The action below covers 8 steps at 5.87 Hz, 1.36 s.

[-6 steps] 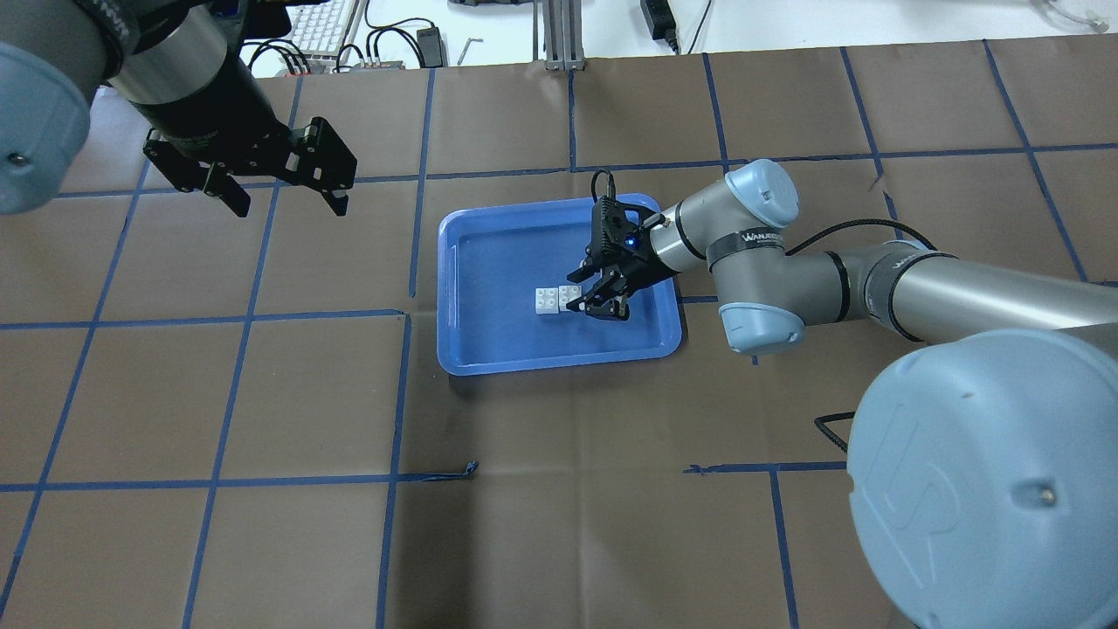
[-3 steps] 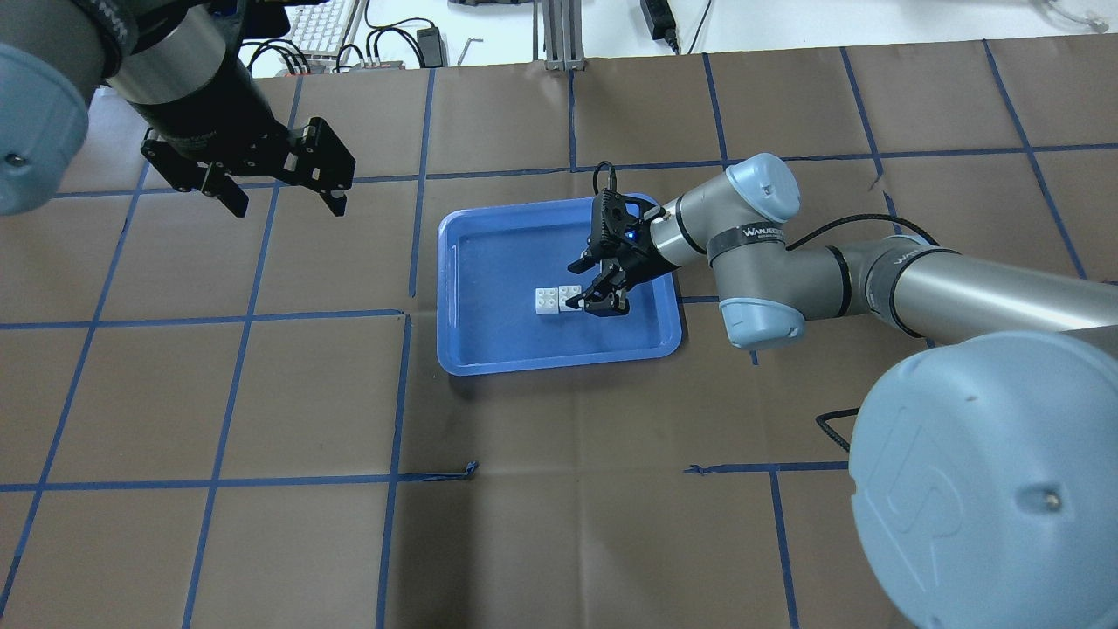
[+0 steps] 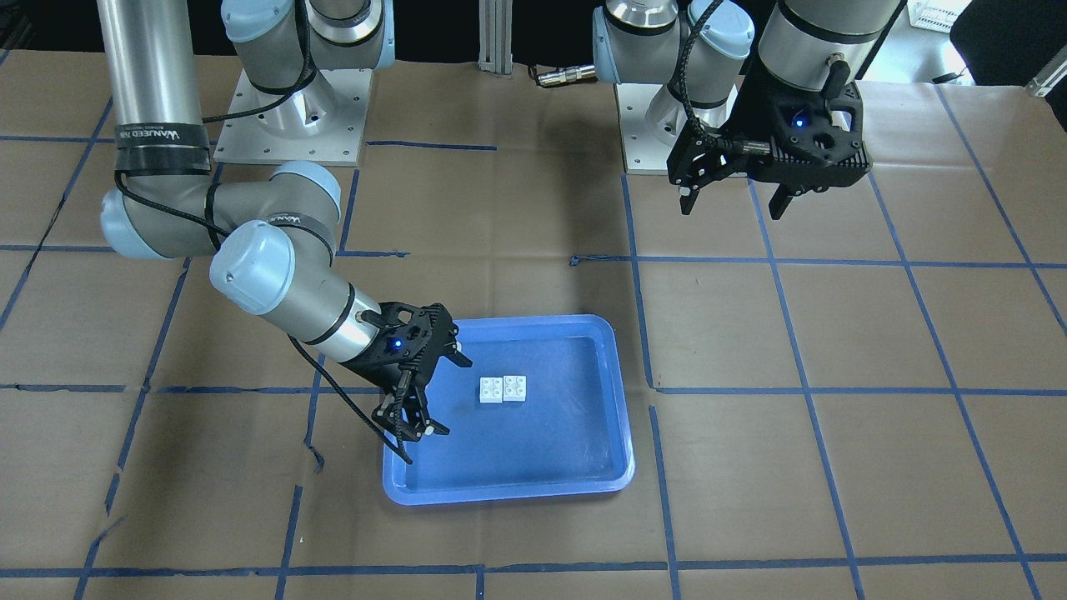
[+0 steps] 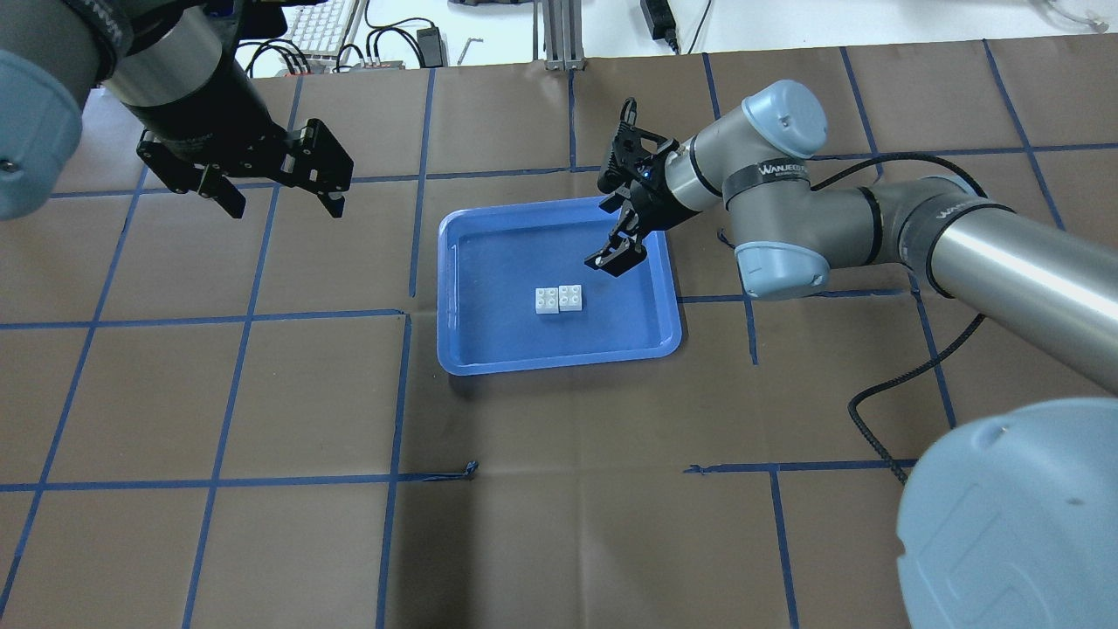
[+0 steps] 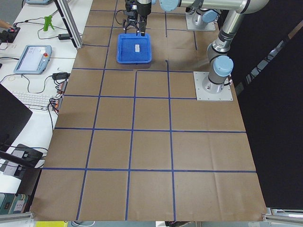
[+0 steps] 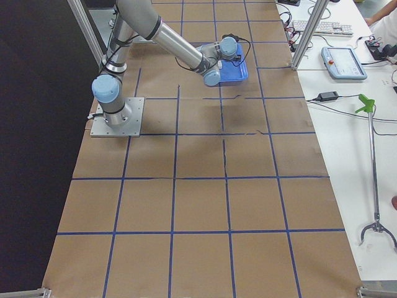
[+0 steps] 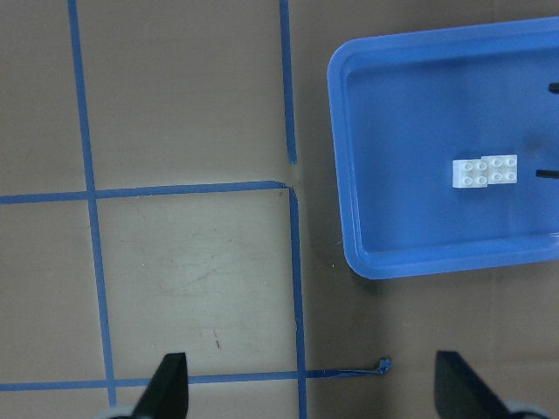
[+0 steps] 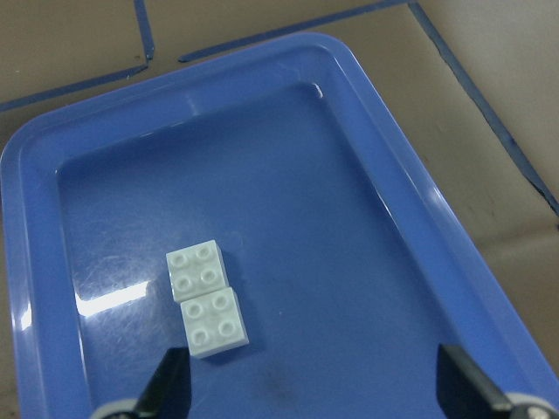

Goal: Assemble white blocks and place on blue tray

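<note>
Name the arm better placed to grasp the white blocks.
Right, probably: the right gripper hangs open over the blue tray near the white blocks; the left gripper hovers off the tray, farther away.

**Blocks in the tray, claws apart**

The tray [image 4: 559, 365] lies near the middle of the table [image 4: 262, 393]. The two blocks [image 4: 559, 299] sit in its middle, side by side and touching. Seen from overhead, the right claw [image 3: 448, 396] hangs over the tray's far right part, behind the blocks and clear of them. The left claw [image 4: 288, 210] hangs over the table, well to the tray's left.
</note>
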Available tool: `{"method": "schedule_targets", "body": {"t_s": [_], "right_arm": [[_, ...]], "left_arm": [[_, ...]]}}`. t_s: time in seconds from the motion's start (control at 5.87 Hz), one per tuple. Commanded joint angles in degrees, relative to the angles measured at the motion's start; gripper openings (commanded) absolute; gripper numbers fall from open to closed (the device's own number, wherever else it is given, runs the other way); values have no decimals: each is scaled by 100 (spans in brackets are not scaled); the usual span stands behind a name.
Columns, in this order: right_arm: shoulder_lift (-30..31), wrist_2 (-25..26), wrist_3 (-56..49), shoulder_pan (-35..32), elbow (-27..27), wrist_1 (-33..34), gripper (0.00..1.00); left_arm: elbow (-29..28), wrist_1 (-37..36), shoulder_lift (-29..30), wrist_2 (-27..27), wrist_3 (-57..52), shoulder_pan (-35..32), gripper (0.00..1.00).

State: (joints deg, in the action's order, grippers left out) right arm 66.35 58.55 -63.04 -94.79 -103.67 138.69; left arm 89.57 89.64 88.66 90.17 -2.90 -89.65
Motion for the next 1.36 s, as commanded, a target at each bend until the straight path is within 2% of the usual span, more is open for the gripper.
{"method": "schedule_targets", "body": {"t_s": [0.0,0.17,0.34,0.68,0.85,1.19], "right_arm": [[648,786,1050,109,66,-885,100],[860,1250,1492,223,75,-1122,100],[1158,1829,1914,294,214,-1734,100],[1660,2867,3911,418,758,-3261,100],[1836,2881,5454,392,1109,-4226,100],[1820,2960,6084,391,1943,-5276,100]], "left_arm": [[8,18,-16,1,0,0,99],[-1,9,-7,-17,0,-9,99],[17,18,-7,-8,0,-9,99],[8,9,-7,-8,0,-9,99],[17,9,-7,1,0,-9,99],[26,18,-7,1,0,0,99]]}}
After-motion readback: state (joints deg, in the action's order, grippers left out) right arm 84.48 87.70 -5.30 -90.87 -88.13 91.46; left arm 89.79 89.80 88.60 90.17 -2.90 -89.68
